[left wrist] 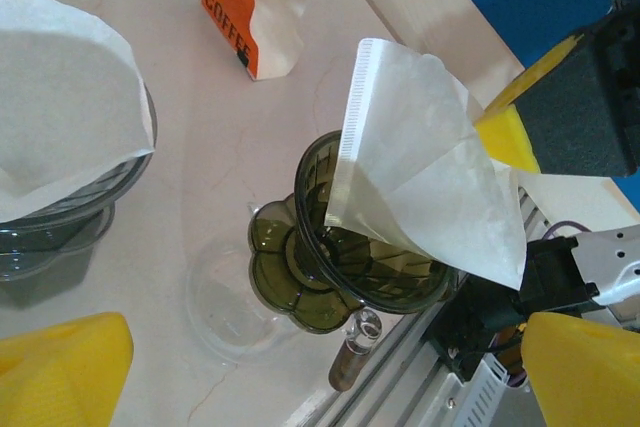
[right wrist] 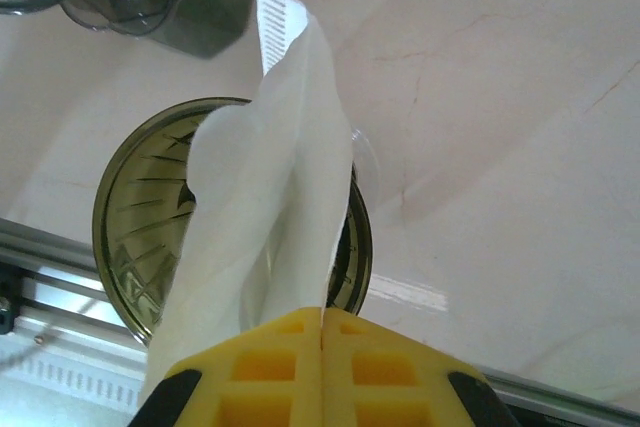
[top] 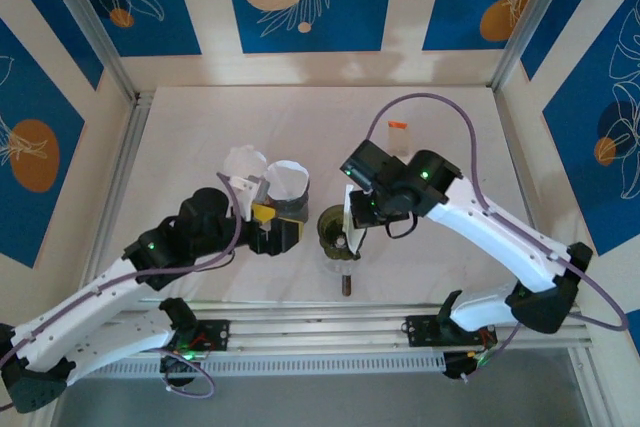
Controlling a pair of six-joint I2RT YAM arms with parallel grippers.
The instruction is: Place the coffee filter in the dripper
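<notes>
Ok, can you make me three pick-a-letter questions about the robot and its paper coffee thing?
1. Where is the coffee bag?
A) in a gripper
B) on the table, beyond the dripper
C) on top of an arm

2. What colour is the dripper under the filter?
A) green
B) red
C) blue

3. What is the right gripper doing?
A) open, holding nothing
B) shut on the filter
C) gripping the bag

Answers:
1 B, it stands on the tabletop past the dripper.
2 A, its ribbed wall is dark green.
3 B, the yellow fingers pinch the white paper.
</notes>
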